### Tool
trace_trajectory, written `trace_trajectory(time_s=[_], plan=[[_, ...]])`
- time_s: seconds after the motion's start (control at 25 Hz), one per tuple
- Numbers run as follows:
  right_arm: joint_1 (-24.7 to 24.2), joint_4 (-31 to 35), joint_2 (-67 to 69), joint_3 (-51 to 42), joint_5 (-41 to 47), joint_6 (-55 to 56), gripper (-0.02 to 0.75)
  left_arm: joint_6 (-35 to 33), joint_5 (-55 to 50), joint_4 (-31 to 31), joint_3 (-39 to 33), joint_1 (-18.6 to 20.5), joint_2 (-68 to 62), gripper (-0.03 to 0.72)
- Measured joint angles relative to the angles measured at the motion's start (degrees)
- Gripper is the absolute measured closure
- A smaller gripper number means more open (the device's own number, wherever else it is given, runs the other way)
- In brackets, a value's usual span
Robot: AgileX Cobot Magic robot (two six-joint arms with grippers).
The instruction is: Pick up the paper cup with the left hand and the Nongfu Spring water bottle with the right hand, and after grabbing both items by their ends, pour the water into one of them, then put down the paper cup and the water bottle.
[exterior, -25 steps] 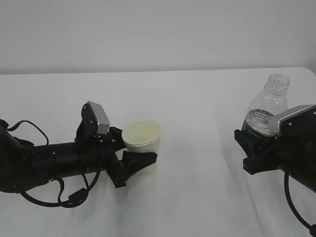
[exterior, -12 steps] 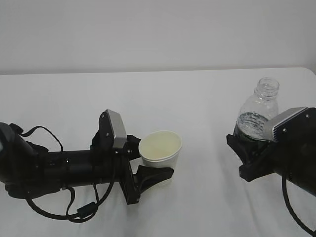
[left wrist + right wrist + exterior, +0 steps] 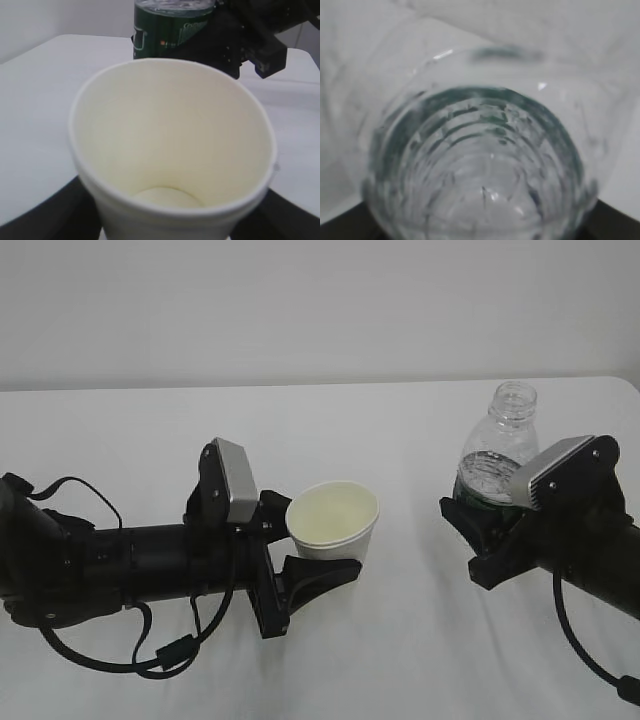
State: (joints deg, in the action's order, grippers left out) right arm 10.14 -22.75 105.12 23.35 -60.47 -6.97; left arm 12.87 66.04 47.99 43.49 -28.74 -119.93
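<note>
Left gripper (image 3: 305, 558), arm horizontal at lower left, pinches paper cup (image 3: 333, 530); right gripper (image 3: 482, 530), lower right, clamps water bottle (image 3: 492, 458) upright.

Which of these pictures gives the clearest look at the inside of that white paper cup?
The left wrist view: the white paper cup fills the frame, showing its cream inside down to the dry-looking bottom. The exterior view shows the cup small, from the side, inside partly visible. The right wrist view shows none of it.

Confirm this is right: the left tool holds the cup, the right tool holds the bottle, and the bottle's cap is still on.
Not quite: the bottle has no cap; the exterior view shows its neck open. The rest stands: left tool holds the cup, right tool the bottle.
</note>
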Motion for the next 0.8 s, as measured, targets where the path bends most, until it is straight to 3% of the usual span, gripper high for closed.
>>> trace_trajectory(time_s=[0.8], plan=[[0.12,-8.43,0.0,4.55,5.25,1.32,0.288,0.21,0.0,-0.25,0.0,0.0,0.27,0.205]])
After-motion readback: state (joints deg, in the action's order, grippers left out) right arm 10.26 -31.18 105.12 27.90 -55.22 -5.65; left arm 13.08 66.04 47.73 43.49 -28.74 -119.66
